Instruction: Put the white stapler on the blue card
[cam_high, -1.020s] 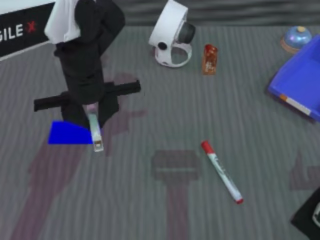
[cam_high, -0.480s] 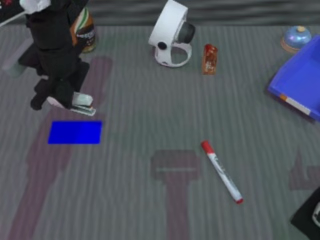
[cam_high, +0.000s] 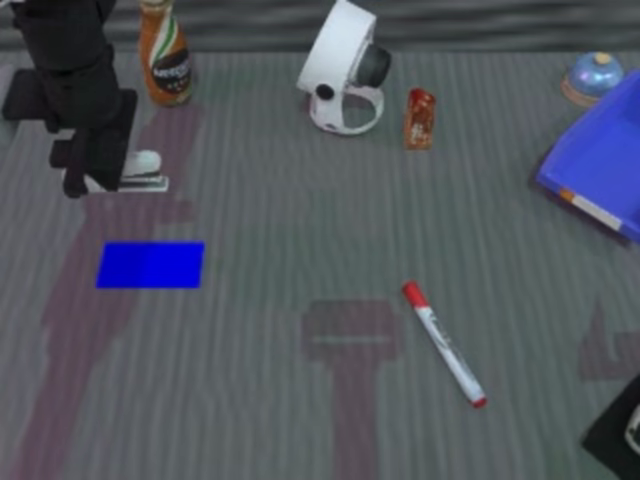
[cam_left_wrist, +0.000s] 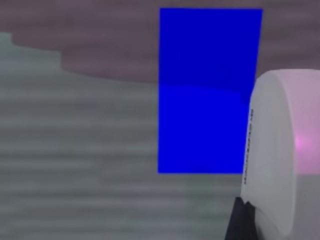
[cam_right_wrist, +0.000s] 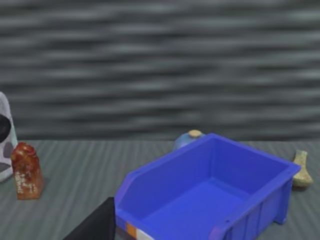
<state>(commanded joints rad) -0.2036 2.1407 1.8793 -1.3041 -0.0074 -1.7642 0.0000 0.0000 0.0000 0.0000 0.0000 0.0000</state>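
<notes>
While the right arm sits parked at the table's lower right corner, left gripper clamps the white stapler, above the table, well behind the blue card.

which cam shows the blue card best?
Top view: the whole blue card lies flat and unblocked, with the left gripper and the white stapler beyond it. In the left wrist view the stapler covers one corner. The right wrist view misses it.

Far left on the counter: flat blue rectangular card, bare; behind it, apart, slim white bar-shaped stapler at the left end effector. Right of centre: red-capped white marker pen. Far right: periwinkle plastic bin.
</notes>
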